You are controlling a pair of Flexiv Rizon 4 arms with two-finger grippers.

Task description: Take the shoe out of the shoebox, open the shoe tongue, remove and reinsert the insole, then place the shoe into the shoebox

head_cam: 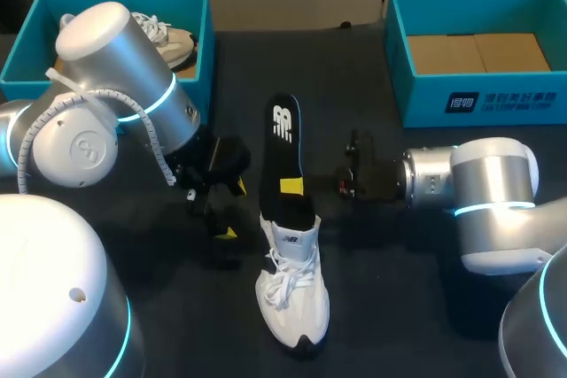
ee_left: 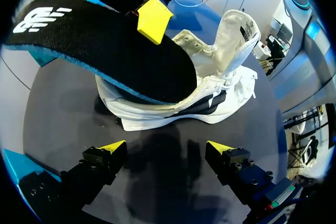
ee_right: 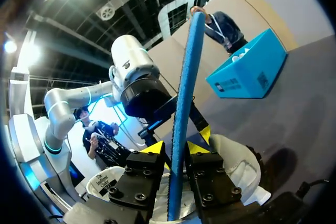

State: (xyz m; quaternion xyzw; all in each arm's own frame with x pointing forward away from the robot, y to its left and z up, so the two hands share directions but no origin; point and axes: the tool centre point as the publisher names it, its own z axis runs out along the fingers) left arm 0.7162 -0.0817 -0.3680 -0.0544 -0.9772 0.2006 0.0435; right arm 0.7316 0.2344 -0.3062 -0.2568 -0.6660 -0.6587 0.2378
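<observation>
The white shoe (head_cam: 292,298) (ee_left: 210,103) (ee_right: 236,166) stands on its sole on the dark desk (head_cam: 399,307), midway between the side edges and toward the near edge. Its toe points at the near edge and its tongue (ee_left: 236,30) is lifted up. The black insole (head_cam: 283,143) (ee_left: 105,51) (ee_right: 186,87), blue underneath, has one end in the shoe's opening and the rest slants out toward the far edge.

My right arm (head_cam: 478,192) comes in from the right edge, and I see the right jaws pinching the insole from both sides, yellow fingertips (ee_right: 152,147) pressed to it.

My left arm (head_cam: 106,95) sits at the left, the left jaws spread wide and holding nothing, just beside the shoe, with their fingertips (ee_left: 113,146) low over the desk.

A teal shoebox (head_cam: 208,42) (ee_right: 247,72) at the far left corner holds a second shoe (head_cam: 173,42). Another teal box (head_cam: 478,99) sits at the far right corner.
</observation>
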